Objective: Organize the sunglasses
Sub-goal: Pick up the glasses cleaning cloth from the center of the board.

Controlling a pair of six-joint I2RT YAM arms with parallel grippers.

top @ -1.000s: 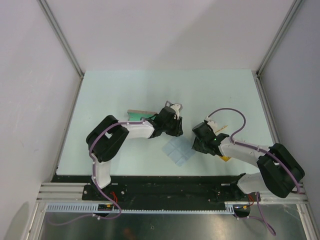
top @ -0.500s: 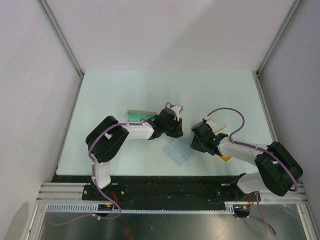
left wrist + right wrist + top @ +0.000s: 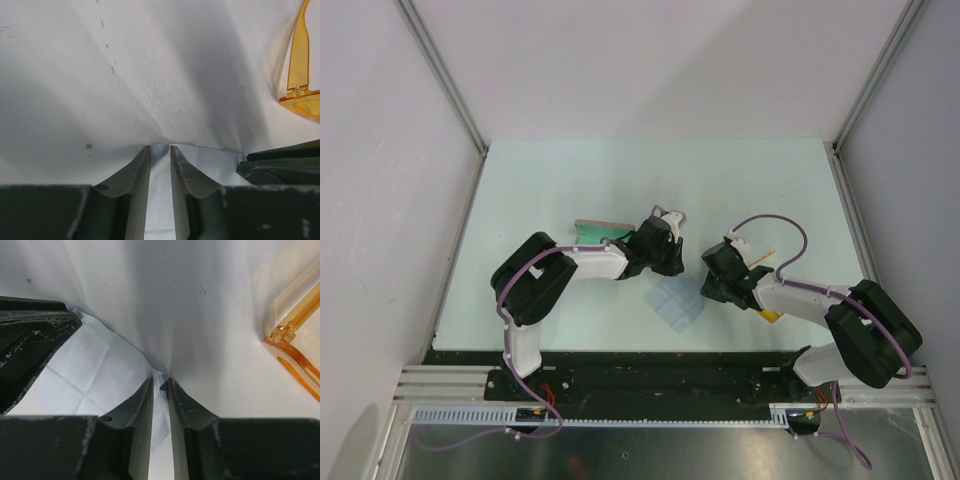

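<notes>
**Straddling the cloth (image 3: 678,308) with both claws, sunglasses (image 3: 299,65) outside the case (image 3: 592,230)**

We see the grey-beige case lying on the pale tabletop (image 3: 620,180) at the left, with a green face showing. The left arm covers its near end, so we cannot tell what it holds. The sunglasses lie outside it, on the tabletop to the right of the pale blue cloth and well apart from the case. The right arm passes over them in the top view, where only a thin temple and a yellow patch show.

The cloth lies flat between the two arms, and both claws stand at its far side. The left claw (image 3: 160,148) is released, its fingers a narrow gap apart with the cloth's edge lying between them. The right claw (image 3: 160,381) is likewise narrowly parted over a corner of the cloth, clenched on nothing. The two claws are near each other, and each shows in the other's wrist view.
</notes>
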